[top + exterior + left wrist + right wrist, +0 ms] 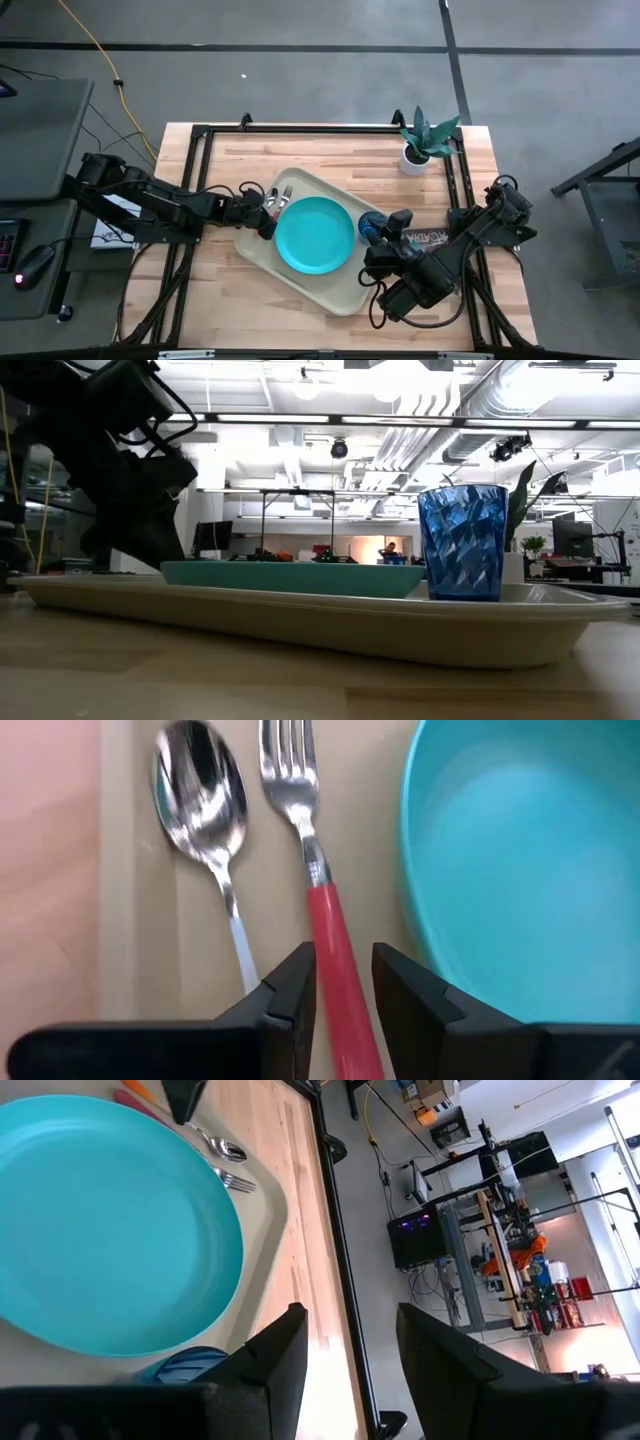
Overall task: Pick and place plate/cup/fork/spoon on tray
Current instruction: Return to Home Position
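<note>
The beige tray (330, 285) lies mid-table with the teal plate (314, 235) on it. The blue cup (372, 226) stands upright on the tray's right end, and it also shows in the low view (462, 540). The red-handled fork (305, 840) and the spoon (200, 790) lie side by side on the tray's left part, beside the plate (520, 870). A finger hides the spoon's handle. My left gripper (344, 965) is part open over the fork's handle. My right gripper (350, 1325) is open and empty, just right of the cup (185, 1365). My left gripper holds nothing, its two fingers apart above the fork's red handle (328, 935). The fingers come slanting down from the table's left and point along the fork. The fork lies flat on the tray floor, tines away from the gripper, next to the spoon.
A white pot with a green plant (425, 140) stands at the far right of the table. A black frame (200, 135) runs round the wooden top. A printed card (430, 238) lies under my right arm.
</note>
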